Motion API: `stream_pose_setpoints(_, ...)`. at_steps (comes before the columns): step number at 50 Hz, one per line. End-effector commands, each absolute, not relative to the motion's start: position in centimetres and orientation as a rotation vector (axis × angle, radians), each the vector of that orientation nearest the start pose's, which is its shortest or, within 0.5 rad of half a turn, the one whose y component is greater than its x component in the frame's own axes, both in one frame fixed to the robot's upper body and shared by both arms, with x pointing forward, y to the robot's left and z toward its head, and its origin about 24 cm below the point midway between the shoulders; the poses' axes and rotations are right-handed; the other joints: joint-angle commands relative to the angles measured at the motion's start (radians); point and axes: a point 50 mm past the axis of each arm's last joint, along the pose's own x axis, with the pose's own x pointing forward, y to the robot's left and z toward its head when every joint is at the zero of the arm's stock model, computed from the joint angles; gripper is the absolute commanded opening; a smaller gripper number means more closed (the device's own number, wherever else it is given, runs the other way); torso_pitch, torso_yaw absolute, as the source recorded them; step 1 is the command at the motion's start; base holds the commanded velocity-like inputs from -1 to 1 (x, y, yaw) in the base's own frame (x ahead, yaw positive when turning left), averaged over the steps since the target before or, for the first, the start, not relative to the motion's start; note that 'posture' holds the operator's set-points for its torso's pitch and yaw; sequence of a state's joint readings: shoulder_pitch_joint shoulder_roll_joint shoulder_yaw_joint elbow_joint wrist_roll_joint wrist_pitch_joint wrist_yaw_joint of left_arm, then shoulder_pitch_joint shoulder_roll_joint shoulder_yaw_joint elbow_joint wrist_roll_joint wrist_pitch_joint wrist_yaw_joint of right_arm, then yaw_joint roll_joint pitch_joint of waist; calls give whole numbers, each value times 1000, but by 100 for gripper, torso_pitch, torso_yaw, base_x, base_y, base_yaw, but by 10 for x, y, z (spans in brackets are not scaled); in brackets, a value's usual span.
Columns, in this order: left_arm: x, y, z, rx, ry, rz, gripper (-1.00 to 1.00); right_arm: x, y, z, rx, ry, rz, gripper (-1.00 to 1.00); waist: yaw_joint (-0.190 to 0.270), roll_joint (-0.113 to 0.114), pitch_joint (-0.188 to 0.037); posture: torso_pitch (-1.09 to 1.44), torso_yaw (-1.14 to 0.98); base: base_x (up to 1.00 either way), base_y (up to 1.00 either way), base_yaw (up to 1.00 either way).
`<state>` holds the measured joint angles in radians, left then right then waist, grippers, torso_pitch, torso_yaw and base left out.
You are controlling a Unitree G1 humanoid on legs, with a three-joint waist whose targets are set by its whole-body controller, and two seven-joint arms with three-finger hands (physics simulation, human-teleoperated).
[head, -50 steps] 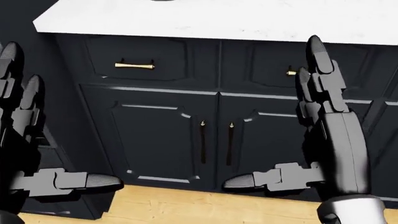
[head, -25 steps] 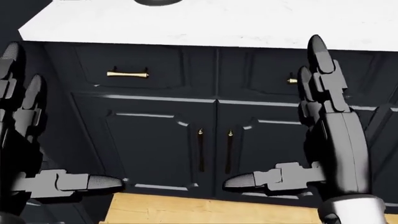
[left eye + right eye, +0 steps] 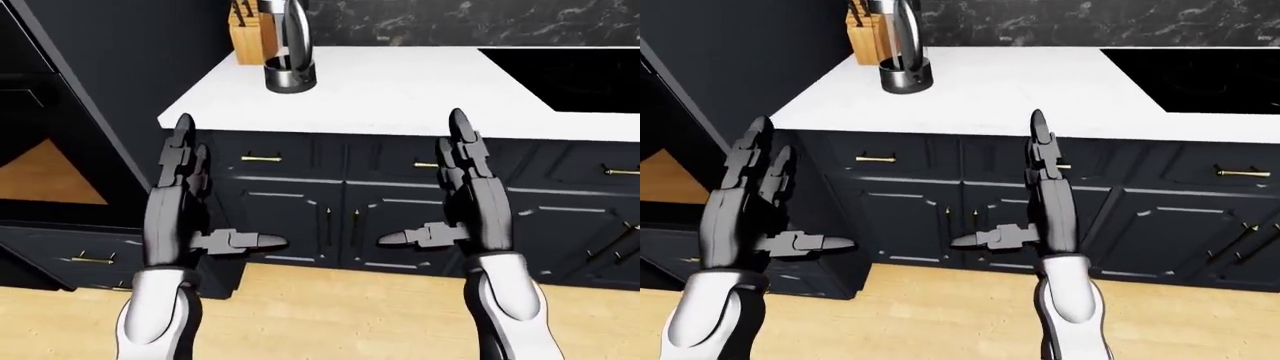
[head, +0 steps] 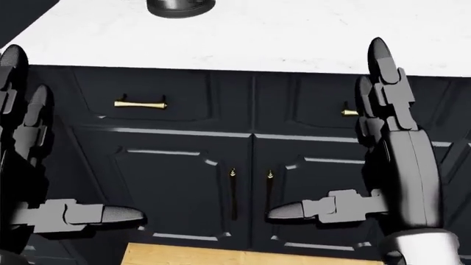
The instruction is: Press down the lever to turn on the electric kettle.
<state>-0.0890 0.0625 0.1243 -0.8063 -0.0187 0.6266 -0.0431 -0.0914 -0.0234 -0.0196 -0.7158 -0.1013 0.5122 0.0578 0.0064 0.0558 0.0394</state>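
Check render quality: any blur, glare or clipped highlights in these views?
Left-eye view: sharp throughout; white countertop nearly blown out, marbling barely visible; bright streak on the kettle. Head view: crisp, flat lighting, thin highlights on the cabinet door edges, kettle cropped by the top edge. Right-eye view: black cooktop reads as a featureless patch.

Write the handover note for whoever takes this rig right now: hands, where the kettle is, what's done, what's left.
Left robot hand: open, empty, raised ahead of the dark cabinet doors.
Right robot hand: open, empty, same height, touching nothing.
Electric kettle: on the white countertop near its left end in the left-eye view, beside a knife block. Only its lower part shows; the lever is not visible in any view.
Black cooktop: set in the counter at the right.
Done: nothing on the kettle yet.
Left: close in on the counter, bring a hand up over the kettle, find the lever, press it down.
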Motion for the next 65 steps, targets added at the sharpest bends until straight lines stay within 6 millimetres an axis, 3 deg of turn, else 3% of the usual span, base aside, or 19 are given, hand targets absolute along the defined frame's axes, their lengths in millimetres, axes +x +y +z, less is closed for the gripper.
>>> stream_pose_setpoints(1,220,169,192,61,-333,37,100,229,-152,185,-119,-361,-2,100,-3,12,-15,0,0,16,0,0)
stream_pose_setpoints(8,219,170,196,63,-337,38,100,228,-151,186,-117,-363,0,100,6,-41,-11,0,0,16,0,0)
stream_pose_setpoints(12,219,171,198,64,-340,38,100,227,-150,188,-117,-366,1,100,6,-128,-22,0,0,15,0,0)
stream_pose_setpoints(13,219,171,198,64,-340,38,100,226,-150,188,-117,-367,1,100,-4,-87,-20,0,0,16,0,0)
stream_pose_setpoints(15,219,171,200,65,-342,39,100,227,-151,189,-115,-368,0,100,-5,-103,-17,0,0,15,0,0)
stream_pose_setpoints(21,218,172,207,67,-353,43,100,227,-151,193,-114,-376,0,100,-9,-45,-3,0,0,15,0,0)
stream_pose_setpoints(24,218,173,208,67,-356,44,100,226,-150,194,-114,-377,2,100,-15,32,-21,0,0,16,0,0)
stream_pose_setpoints(33,218,173,209,68,-358,43,100,225,-149,198,-115,-384,2,100,3,-33,-12,0,0,16,0,0)
stream_pose_setpoints(37,217,173,210,68,-358,44,100,225,-149,198,-118,-387,0,100,7,-123,-29,0,0,16,0,0)
stream_pose_setpoints(38,217,173,209,68,-359,44,100,225,-149,199,-118,-387,0,100,-2,-96,-21,0,0,16,0,0)
stream_pose_setpoints(40,217,173,208,68,-357,44,100,225,-148,199,-118,-389,0,100,-2,-104,-14,0,0,16,0,0)
stream_pose_setpoints(46,217,173,207,66,-358,44,100,226,-148,200,-119,-391,-1,100,-8,-52,-3,0,0,15,0,0)
stream_pose_setpoints(50,216,173,207,66,-358,45,100,225,-148,200,-119,-391,-1,100,-14,50,-29,0,0,15,0,0)
stream_pose_setpoints(51,216,173,206,66,-357,45,100,226,-148,200,-119,-392,-1,100,0,4,-16,0,0,15,0,0)
stream_pose_setpoints(53,216,173,206,67,-357,45,100,225,-148,200,-119,-393,-1,100,0,16,-12,0,0,16,0,0)
stream_pose_setpoints(59,216,173,206,66,-356,45,100,225,-148,201,-121,-394,-1,100,6,-38,-11,0,0,16,0,0)
stream_pose_setpoints(63,216,172,205,66,-356,43,100,225,-148,202,-120,-396,-2,100,5,-140,-35,0,0,16,0,0)
stream_pose_setpoints(64,216,172,205,65,-356,43,100,225,-148,202,-120,-396,-2,100,-5,-88,-21,0,0,16,0,0)
stream_pose_setpoints(65,216,172,205,66,-356,43,100,224,-148,203,-120,-397,-2,100,1,-109,-19,0,0,16,0,0)
